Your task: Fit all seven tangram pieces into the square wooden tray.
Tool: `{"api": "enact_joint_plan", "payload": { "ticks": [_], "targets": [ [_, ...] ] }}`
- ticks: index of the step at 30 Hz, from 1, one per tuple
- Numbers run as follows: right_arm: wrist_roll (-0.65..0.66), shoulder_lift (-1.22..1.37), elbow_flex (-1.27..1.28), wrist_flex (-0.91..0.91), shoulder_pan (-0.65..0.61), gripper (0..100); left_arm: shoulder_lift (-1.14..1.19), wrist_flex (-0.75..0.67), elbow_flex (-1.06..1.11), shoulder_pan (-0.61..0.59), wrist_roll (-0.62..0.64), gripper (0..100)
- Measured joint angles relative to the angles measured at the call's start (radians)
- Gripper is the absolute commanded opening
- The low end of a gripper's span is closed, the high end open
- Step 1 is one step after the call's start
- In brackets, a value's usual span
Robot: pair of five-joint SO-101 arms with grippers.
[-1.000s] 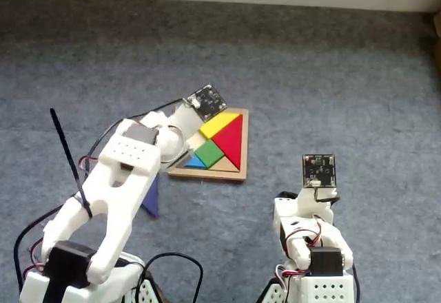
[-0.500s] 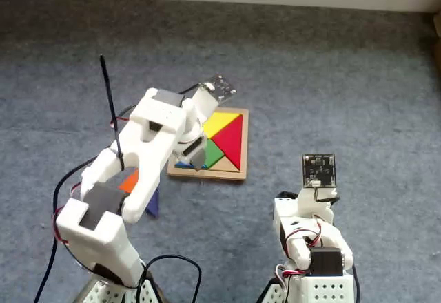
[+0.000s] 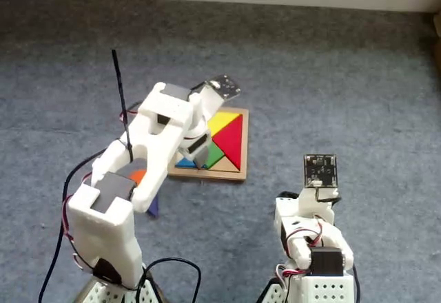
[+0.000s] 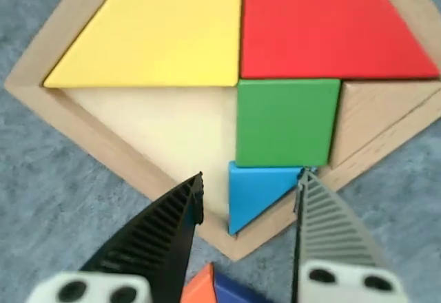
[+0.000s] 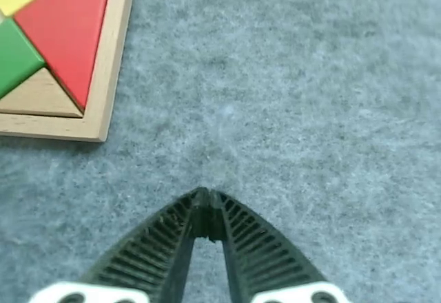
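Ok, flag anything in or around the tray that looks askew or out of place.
Nothing looks askew or damaged. The yellow triangle, red triangle, green square and blue triangle lie flat and flush in the wooden tray. An orange piece and a dark blue piece lie outside it on the carpet, simply not yet placed.

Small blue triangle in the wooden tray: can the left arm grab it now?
Probably yes. The left hand hangs open over the small blue triangle, fingers either side, nothing between; the green square beside it may crowd the grip.
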Motion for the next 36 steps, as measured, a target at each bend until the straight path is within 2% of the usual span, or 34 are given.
{"api": "enact_joint_plan", "payload": {
  "ticks": [7, 16, 22, 26, 36],
  "targets": [
    [0.000, 0.000, 0.000, -0.003, 0.020, 1.8, 0.029, 0.068, -0.028, 0.002, 0.002, 19],
    [0.000, 0.000, 0.000, -0.003, 0.020, 1.8, 0.160, 0.222, -0.204, 0.002, 0.002, 19],
    [0.000, 0.000, 0.000, -0.003, 0.020, 1.8, 0.187, 0.264, -0.236, 0.015, 0.003, 6],
    [0.000, 0.000, 0.000, -0.003, 0.020, 1.8, 0.207, 0.290, -0.235, 0.015, -0.005, 1],
    [0.000, 0.000, 0.000, -0.003, 0.020, 1.8, 0.152, 0.381, -0.230, 0.015, -0.005, 0]
  ]
}}
